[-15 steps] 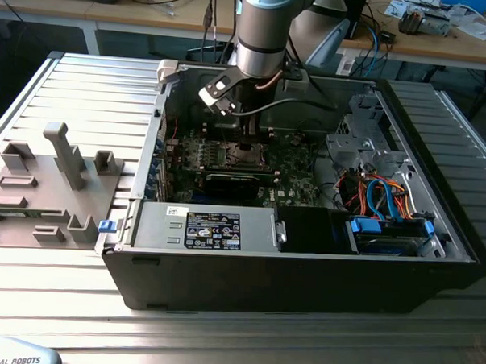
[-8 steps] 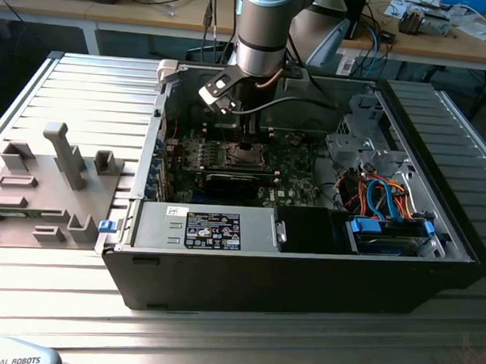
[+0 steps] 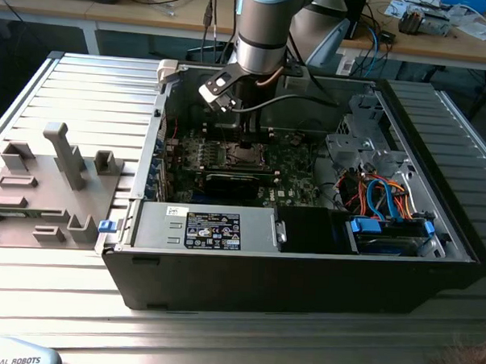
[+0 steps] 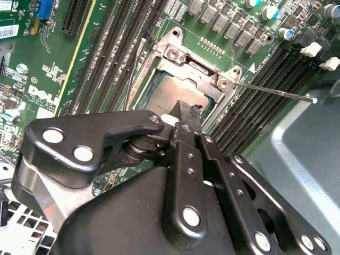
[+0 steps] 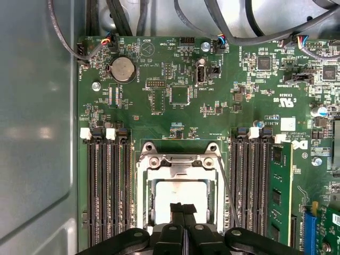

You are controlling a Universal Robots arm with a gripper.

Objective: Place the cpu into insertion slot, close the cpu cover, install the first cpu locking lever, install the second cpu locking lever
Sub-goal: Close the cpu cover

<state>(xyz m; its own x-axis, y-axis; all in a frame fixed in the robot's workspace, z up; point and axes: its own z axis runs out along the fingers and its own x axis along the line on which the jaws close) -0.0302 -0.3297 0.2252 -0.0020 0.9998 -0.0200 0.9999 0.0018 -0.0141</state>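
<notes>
Exterior view: shows the arm (image 3: 262, 30) reaching straight down into the open computer case (image 3: 303, 273). Puts the gripper (image 3: 246, 142) low over the socket, midway across the green board (image 3: 295, 180) and toward the far wall. First wrist view: finds the fingertips (image 5: 177, 208) pressed flat together, no gap to speak of, nothing pinched between them, at or just above the silver top of the cpu (image 5: 178, 190); cannot tell contact from a hair's clearance. Finds that cpu already seated in its slot, framed by the window of the cpu cover (image 5: 178, 163), judged to be lying flat around the chip rather than standing up. Picks out a thin locking lever (image 5: 227, 186) along one flank of the socket, between the frame and the memory slots (image 5: 249, 186), long axis running the same way as the fingers, just beside them but apart. Second wrist view: looks from the opposite side at the same closed, empty tips over the chip. Catches a second lever (image 4: 276, 93) as a bare rod springing from the socket corner and slanting out over the memory slots toward the grey case wall (image 4: 313, 159), crosswise to the fingers and clear of any catch. Judges neither lever latched.
</notes>
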